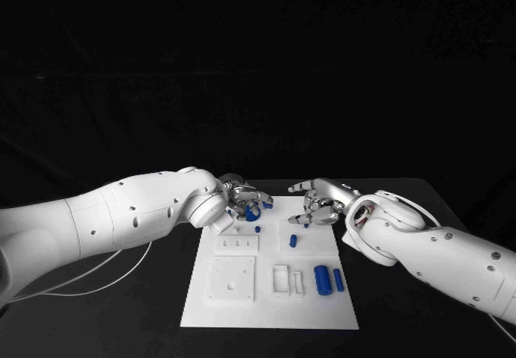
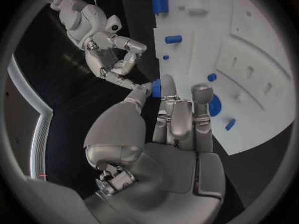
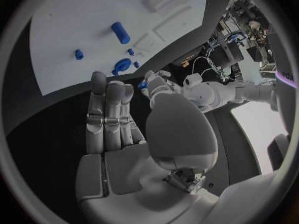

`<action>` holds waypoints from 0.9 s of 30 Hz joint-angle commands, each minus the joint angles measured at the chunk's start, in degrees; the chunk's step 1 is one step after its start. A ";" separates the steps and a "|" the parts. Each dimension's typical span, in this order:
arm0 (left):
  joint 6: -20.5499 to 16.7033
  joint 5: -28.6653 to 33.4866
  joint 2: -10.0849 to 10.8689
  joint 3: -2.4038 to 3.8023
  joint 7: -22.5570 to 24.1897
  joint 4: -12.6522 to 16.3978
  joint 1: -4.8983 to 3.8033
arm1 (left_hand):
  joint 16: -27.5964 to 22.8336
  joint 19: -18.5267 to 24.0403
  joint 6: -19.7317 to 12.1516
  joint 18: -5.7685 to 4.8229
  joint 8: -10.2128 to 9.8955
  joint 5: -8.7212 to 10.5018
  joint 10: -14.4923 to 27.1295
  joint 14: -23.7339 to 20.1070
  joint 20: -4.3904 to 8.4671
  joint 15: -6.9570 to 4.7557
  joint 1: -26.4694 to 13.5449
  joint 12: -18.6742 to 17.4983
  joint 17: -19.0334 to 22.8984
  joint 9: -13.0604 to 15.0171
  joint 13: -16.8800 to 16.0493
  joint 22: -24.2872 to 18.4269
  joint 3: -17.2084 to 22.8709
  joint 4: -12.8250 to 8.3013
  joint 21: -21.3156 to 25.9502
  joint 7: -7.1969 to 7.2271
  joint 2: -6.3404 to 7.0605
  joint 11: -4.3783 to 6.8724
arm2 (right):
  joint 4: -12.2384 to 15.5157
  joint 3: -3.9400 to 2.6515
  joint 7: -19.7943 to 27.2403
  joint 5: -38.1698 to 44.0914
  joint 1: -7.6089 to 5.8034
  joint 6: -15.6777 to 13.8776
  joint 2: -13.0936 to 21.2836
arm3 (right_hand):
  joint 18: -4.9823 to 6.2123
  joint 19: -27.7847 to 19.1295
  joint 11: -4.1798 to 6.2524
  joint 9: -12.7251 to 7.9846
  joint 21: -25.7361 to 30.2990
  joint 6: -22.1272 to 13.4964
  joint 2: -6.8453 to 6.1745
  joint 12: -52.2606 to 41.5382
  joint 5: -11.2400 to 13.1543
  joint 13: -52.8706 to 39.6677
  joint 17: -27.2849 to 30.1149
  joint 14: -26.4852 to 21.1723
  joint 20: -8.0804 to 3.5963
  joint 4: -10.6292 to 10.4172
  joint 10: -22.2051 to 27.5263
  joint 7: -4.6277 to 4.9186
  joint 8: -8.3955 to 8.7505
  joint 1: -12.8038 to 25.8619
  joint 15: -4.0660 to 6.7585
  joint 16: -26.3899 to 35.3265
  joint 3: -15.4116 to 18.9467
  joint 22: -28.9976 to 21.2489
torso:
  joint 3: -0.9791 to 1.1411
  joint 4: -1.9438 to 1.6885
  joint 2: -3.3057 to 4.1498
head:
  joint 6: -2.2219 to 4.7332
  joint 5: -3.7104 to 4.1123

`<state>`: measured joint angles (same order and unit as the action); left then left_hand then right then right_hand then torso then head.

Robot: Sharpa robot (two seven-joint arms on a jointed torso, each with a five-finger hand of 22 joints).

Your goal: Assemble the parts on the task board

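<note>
The white task board [image 1: 269,298] lies in the middle of the black table. My left hand [image 1: 242,198] hovers over its far left corner and pinches a small blue part [image 2: 156,88] between thumb and a finger; the same part [image 1: 267,204] sits at the fingertips in the head view. A round blue part [image 2: 215,105] lies on the board just beyond those fingers. My right hand [image 1: 318,203] hangs over the far right edge, fingers apart, holding nothing [image 3: 115,119]. Two blue cylinders [image 1: 323,280] lie side by side near the board's right side, and a short blue part [image 1: 292,240] lies further in.
Raised white blocks and slots [image 1: 233,280] take up the board's left and middle. A few tiny blue parts [image 3: 79,54] lie scattered near the far end. A pale cable [image 1: 118,272] runs over the table under my left arm. Bare black table [image 1: 430,328] flanks the board.
</note>
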<state>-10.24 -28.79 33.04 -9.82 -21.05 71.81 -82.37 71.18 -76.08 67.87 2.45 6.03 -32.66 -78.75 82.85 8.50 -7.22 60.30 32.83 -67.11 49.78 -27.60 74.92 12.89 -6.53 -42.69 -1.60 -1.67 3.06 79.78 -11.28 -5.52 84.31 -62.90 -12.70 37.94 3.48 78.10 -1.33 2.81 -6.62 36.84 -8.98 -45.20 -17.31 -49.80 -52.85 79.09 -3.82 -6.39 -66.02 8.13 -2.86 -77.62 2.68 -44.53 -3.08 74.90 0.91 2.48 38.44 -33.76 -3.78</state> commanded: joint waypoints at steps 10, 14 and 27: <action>4.08 -11.35 3.86 -0.09 -4.82 0.79 -0.10 | 0.28 -0.57 3.10 -0.32 -0.18 -0.20 -1.97 0.63 0.12 -0.21 0.94 0.18 -0.53 7.37 -0.36 3.10 5.38 -5.60 -1.88 2.75 -0.21 1.53 | -0.06 -4.84 2.44 -7.52 0.14 -2.99 4.28 | 0.59 1.41 0.41 0.11 2.13 4.46 1.74 2.26 -0.37 5.99 2.44 0.49 -0.18 4.01 -1.08 -0.15 -0.02 3.09 0.44 1.47 -4.64 0.67 | 0.06 0.33 -0.13 | -0.72 -0.94; 4.75 -14.81 5.36 -0.13 -7.65 2.46 -0.11 | 0.50 -0.79 3.13 -0.39 -0.17 -0.21 -1.99 0.79 0.17 -0.26 0.89 0.41 -0.73 7.49 -0.60 3.28 5.40 -5.63 -2.74 2.78 -0.24 1.60 | -0.96 -6.24 4.81 -13.81 0.10 -5.18 5.25 | -0.02 0.81 1.01 0.40 2.79 15.19 3.81 5.20 -0.59 10.85 5.86 0.75 -0.45 3.65 -2.14 -1.19 -0.26 5.22 0.88 3.63 -3.27 -0.86 | 0.09 0.32 -0.05 | -1.16 -1.21; 4.07 -21.38 7.43 -2.42 -12.20 6.41 -0.33 | 0.79 -0.98 3.20 -0.50 -0.05 -0.59 -1.98 1.14 0.23 -0.28 0.89 1.08 -0.82 8.13 -1.29 3.53 5.46 -5.63 -4.80 2.86 -0.12 1.72 | -4.54 -7.59 16.49 -33.19 -0.68 -7.96 5.05 | -1.64 -16.80 -2.57 0.81 3.08 24.36 7.37 40.12 -4.93 45.25 27.13 -6.79 5.11 6.85 -6.94 -1.07 -0.70 6.57 -5.01 35.33 -2.42 -33.39 | 0.13 0.15 0.04 | -2.48 -2.23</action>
<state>-7.06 -47.03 40.46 -12.16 -30.83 77.71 -82.64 71.67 -76.60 68.35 2.15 5.82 -33.11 -79.15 83.64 8.61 -7.46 60.56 33.61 -67.87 49.80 -28.85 74.90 12.87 -6.54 -47.35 -1.12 -1.44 3.46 75.42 -18.79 5.53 57.90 -63.45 -19.15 43.16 2.58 62.15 -3.75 3.57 -3.74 60.85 -2.09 -6.23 -22.49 -5.88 -26.46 73.24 0.97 0.45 -72.99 7.07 -3.53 -70.88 -1.97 -10.33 -5.24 42.38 1.09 2.68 38.45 -35.95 -5.81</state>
